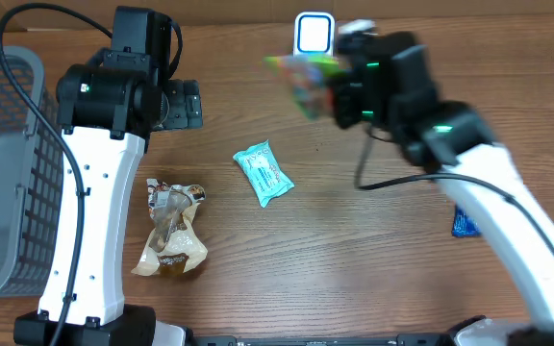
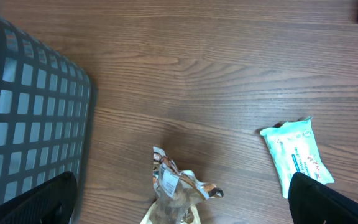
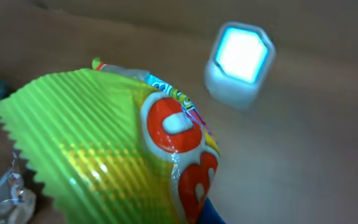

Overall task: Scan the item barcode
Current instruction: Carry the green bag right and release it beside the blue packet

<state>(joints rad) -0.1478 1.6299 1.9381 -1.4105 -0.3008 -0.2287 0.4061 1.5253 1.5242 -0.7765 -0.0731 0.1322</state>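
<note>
Right gripper [image 1: 329,92] holds one packet [image 1: 296,77] by one scanner [image 1: 313,32].

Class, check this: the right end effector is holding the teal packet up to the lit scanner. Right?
No. The right end effector is holding the green packet up to the lit scanner; the teal packet lies on the table, as the overhead view shows.

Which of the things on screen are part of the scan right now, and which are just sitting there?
In the job: green snack packet, held by the right end effector; lit scanner.
Lying about: teal wipes pack, brown snack bag, blue packet, grey basket; left end effector, open, empty.
</note>
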